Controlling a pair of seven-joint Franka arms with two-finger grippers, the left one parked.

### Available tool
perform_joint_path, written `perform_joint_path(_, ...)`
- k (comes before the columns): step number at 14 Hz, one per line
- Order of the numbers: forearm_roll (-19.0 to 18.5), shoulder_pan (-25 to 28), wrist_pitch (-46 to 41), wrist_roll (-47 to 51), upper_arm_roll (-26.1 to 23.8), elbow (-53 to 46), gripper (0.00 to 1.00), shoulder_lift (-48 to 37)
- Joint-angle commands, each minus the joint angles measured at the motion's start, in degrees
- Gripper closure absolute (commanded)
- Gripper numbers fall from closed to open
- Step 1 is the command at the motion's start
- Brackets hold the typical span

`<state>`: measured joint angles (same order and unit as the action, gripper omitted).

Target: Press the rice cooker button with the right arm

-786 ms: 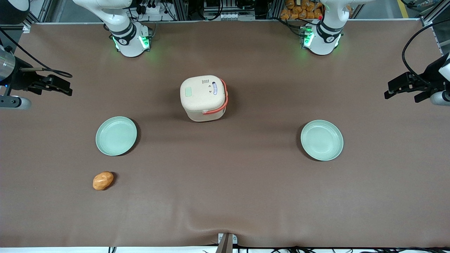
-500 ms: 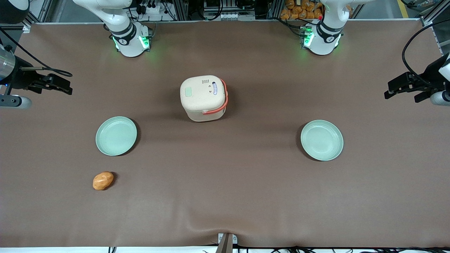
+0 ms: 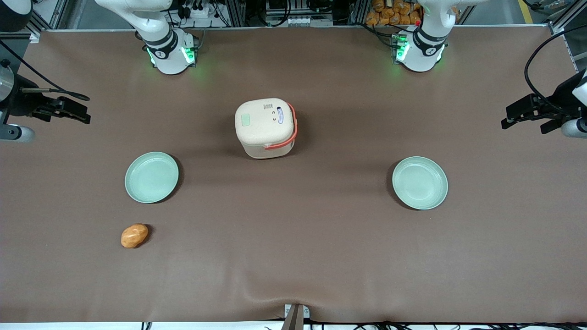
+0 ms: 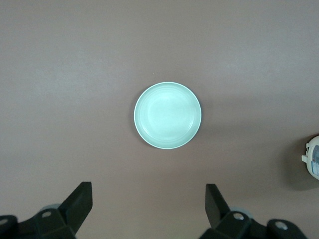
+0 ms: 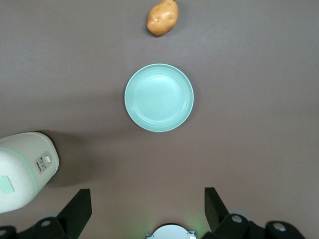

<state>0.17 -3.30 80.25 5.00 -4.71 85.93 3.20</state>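
The cream rice cooker with an orange handle stands mid-table. The small pale green button sits on its lid, on the side toward the working arm. My gripper hangs high above the table at the working arm's end, far from the cooker, open and empty. In the right wrist view the gripper shows its two black fingers spread wide over bare mat, with the cooker and its button off to one side.
A pale green plate lies between the gripper and the cooker, nearer the front camera; it also shows in the right wrist view. A potato lies nearer the camera still. A second plate lies toward the parked arm's end.
My gripper has shifted slightly away from the cooker, toward the working arm's end of the table. Nothing else moved.
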Motion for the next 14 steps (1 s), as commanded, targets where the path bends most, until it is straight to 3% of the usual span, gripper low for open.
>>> perform_joint_path(1,0.80,4.77,-0.62,-0.16,0.23,-0.15,0.00,-0.74)
perform_joint_path(8,2.21,18.84,4.81,6.05,-0.30,3.70,0.02,0.05)
perform_joint_path(11,2.21,24.64,6.41,10.99,-0.30,5.47,0.39,1.11)
perform_joint_path(14,2.12,28.51,8.77,11.96,-0.30,6.34,0.63,3.48)
